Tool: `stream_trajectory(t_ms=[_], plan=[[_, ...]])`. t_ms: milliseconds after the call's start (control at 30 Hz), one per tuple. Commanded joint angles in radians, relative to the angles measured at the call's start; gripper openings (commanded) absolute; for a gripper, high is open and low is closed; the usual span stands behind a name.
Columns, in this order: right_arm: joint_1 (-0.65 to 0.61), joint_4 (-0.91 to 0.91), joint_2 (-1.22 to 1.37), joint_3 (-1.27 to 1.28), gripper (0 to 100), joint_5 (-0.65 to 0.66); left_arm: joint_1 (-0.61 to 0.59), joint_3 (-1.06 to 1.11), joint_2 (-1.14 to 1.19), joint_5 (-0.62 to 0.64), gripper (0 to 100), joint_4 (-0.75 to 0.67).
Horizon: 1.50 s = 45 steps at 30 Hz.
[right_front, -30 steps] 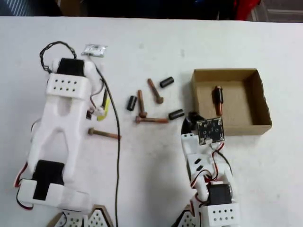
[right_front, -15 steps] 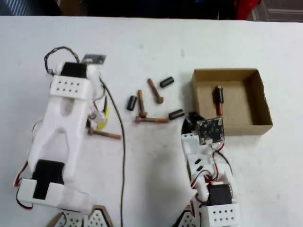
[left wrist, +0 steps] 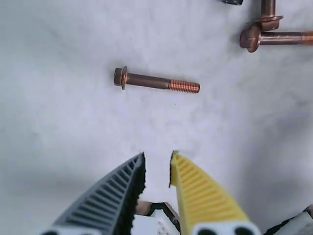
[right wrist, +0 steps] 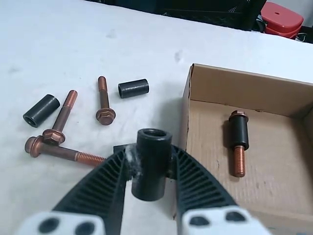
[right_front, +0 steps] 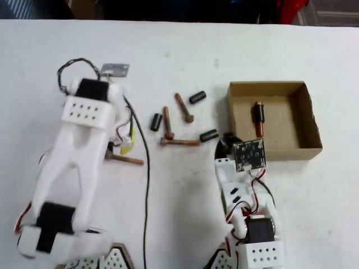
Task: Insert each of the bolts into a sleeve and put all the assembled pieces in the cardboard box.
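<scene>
Two claws sit nearest. The left claw [left wrist: 157, 159] has its grey and yellow fingers slightly spread with nothing between them. The right claw [right wrist: 150, 155] pinches one black sleeve [right wrist: 149, 174] just beside the cardboard box [right_front: 266, 86], its bore facing the wrist camera.

Five bolts can be counted: four bare on the tabletop [right_front: 185, 50] and one sleeved in the box. Five sleeves can be counted: one pinched, three loose, one on that boxed bolt.

The lone bolt [left wrist: 156, 82] lies just past the left claw, long axis crosswise, threads toward the right arm (from above, its head end is hard to make out against the arm).

Farther on, the crosswise bolt [right_front: 179, 142] has its head toward the left arm's side. The middle bolt [right_front: 167, 121] and the tilted bolt [right_front: 183, 107] run roughly near-to-far, heads nearer.

The three loose sleeves lie among them.

In the box, the assembled piece [right_front: 258, 117] lies near-to-far, head at the far end.
</scene>
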Motion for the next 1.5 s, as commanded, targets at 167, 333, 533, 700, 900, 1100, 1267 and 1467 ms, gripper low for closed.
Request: stream_trajectory(t_ms=[167,333,533,700,900,1100,1267,1467], plan=[[0.005,0.002,-0.012,0.009,1.7,0.0,0.005,0.196,-0.257,0.012,11,-0.011],[0.005,0.002,-0.012,0.009,1.7,0.0,-0.004,0.382,-0.274,0.066,11,-0.212],[0.007,0.004,-0.012,0.009,1.7,0.0,-0.058,0.586,-0.274,0.244,12,-0.56],[0.007,0.004,-0.012,0.009,1.7,0.0,-0.104,0.71,-0.275,0.431,12,-0.77],[0.005,0.004,-0.012,0.009,1.7,0.0,-0.105,0.763,-0.28,0.465,12,-0.838],[0.005,0.004,-0.012,0.009,1.7,0.0,-0.108,0.769,-0.272,0.578,12,-0.862],[0.007,0.004,-0.012,0.009,1.7,0.0,-0.104,0.822,-0.272,0.641,12,-0.921],[0.007,0.004,-0.012,0.009,1.7,0.0,-0.108,0.896,-0.272,0.646,12,-1.048]])
